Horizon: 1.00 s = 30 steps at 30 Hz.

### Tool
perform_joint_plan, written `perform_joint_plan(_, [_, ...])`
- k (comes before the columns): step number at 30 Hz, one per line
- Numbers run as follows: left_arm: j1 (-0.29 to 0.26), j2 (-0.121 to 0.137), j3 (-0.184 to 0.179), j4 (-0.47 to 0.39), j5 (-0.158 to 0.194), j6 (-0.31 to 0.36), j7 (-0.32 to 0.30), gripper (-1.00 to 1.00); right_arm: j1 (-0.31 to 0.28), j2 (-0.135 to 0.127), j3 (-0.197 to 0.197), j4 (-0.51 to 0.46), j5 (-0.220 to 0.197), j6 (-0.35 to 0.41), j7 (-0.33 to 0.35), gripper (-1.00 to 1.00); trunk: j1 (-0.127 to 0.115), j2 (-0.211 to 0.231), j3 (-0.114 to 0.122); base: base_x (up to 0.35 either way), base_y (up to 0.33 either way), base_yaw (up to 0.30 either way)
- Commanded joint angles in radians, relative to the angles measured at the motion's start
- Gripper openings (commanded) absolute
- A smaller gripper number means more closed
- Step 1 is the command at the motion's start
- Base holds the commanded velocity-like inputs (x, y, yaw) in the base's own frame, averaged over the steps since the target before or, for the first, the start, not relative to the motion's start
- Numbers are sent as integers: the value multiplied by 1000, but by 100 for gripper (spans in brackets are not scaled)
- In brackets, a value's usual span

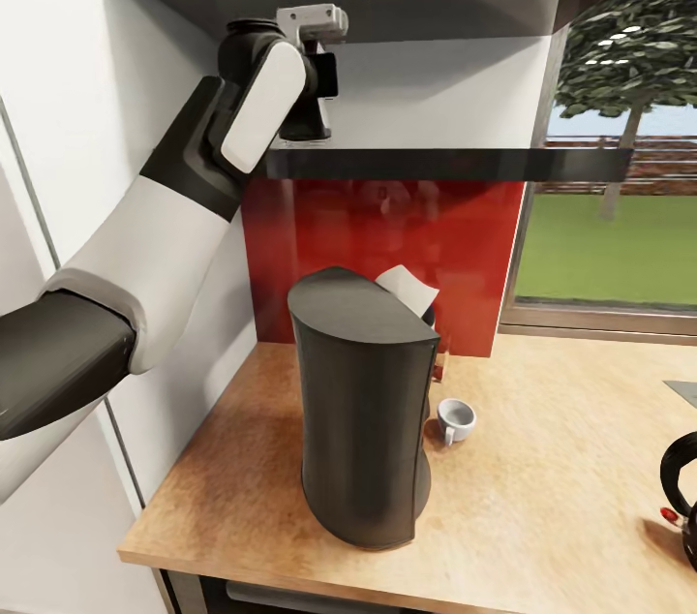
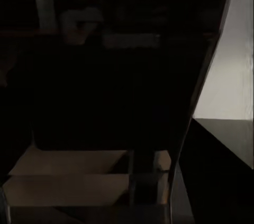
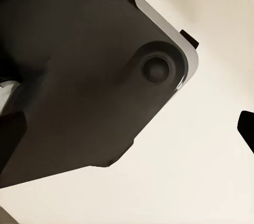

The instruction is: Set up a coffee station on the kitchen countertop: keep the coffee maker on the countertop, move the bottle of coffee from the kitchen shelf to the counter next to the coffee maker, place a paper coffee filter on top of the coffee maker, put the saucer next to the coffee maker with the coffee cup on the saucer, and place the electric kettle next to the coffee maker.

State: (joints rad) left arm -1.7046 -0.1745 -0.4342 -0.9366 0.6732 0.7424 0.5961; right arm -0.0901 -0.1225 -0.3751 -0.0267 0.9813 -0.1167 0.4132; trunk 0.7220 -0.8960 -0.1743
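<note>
The left arm reaches up onto the kitchen shelf (image 1: 445,163) above the coffee maker (image 1: 363,406); I cannot tell how its gripper (image 1: 315,125) stands. The paper coffee filter (image 1: 409,289) lies atop the maker, the coffee cup (image 1: 455,419) just beside it.

Behind the counter you have a glossy red backsplash panel (image 1: 387,246) against the far wall. To your right, a window (image 1: 610,207) looks out on green lawn, a leafy tree (image 1: 634,43) and a low brick wall (image 1: 658,170). A white wall panel (image 1: 58,62) stands at your left.
</note>
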Motion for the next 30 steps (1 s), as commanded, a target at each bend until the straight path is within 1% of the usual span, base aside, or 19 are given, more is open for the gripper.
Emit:
perform_joint_plan(1, [-1, 0, -2, -6, 8, 3, 8, -100, 0, 0, -8, -1, 10, -3, 4, 100, 0, -1, -2, 0, 0, 0])
perform_joint_plan(11, [-1, 0, -6, -105, 8, 7, 13, -100, 0, 0, -8, -1, 10, -3, 4, 100, 0, -1, -2, 0, 0, 0])
perform_joint_plan(18, [-1, 0, -4, -120, 8, 8, 14, -100, 0, 0, -8, -1, 10, -3, 4, 100, 0, -1, -2, -18, 0, 0])
perform_joint_plan(30, [-1, 0, -2, -121, 8, 8, 14, -100, 0, 0, -8, -1, 10, -3, 4, 100, 0, -1, -2, -155, 0, 0])
